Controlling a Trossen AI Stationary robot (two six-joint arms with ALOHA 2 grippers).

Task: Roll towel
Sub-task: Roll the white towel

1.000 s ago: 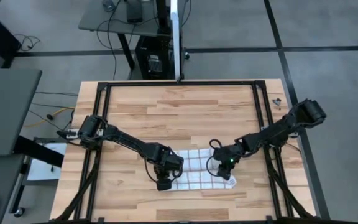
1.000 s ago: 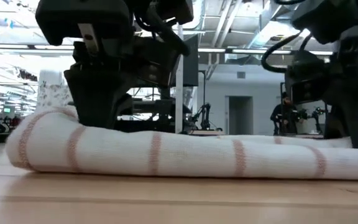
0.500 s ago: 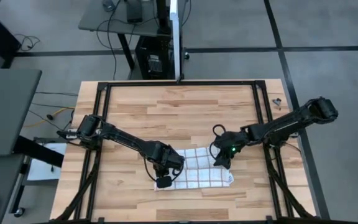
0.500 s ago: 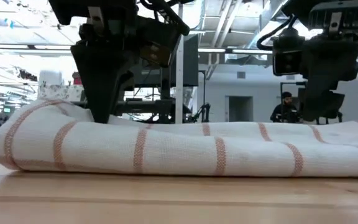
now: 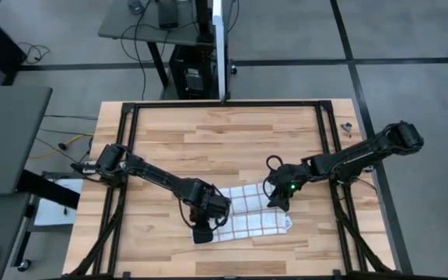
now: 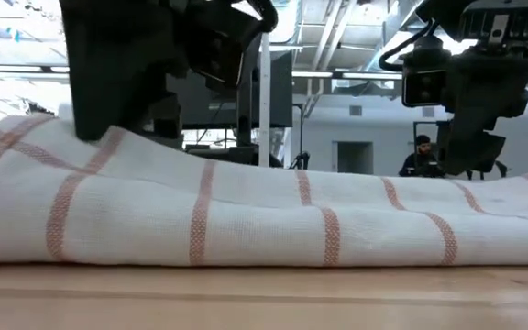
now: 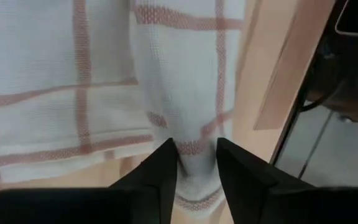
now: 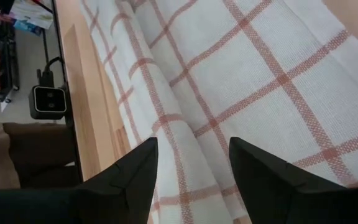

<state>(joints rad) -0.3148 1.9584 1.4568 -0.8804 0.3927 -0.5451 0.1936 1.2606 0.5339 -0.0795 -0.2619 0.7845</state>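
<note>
The towel [image 5: 249, 211], white with red checks, lies loosely bunched along the table's near part; it fills the low view [image 6: 273, 215]. My left gripper [image 5: 202, 232] is at the towel's left end, part open over a ridge of cloth [image 7: 196, 163]. My right gripper [image 5: 275, 201] hangs open just above the towel's far right part. The cloth passes under its fingers [image 8: 191, 168], and nothing is between them. My left gripper has a raised fold of the towel [image 7: 194, 146] between its two parted fingers, at the towel's left end. The fingers come steeply from above. That end [image 6: 26, 147] humps up toward the fingers, while the rest of the towel lies slack on the table.
Black frame rails [image 5: 123, 155] run round the tabletop. Bare wood [image 5: 224, 148] stretches beyond the towel toward the far edge. A small camera [image 8: 48, 101] sits on the rail by the towel. A person [image 6: 418, 165] stands far off in the room.
My right gripper has risen off the towel's near right corner and gone toward the far edge, then kept still. My left gripper has risen a little, and the towel's left end has humped up higher with it and bulked toward the near edge.
</note>
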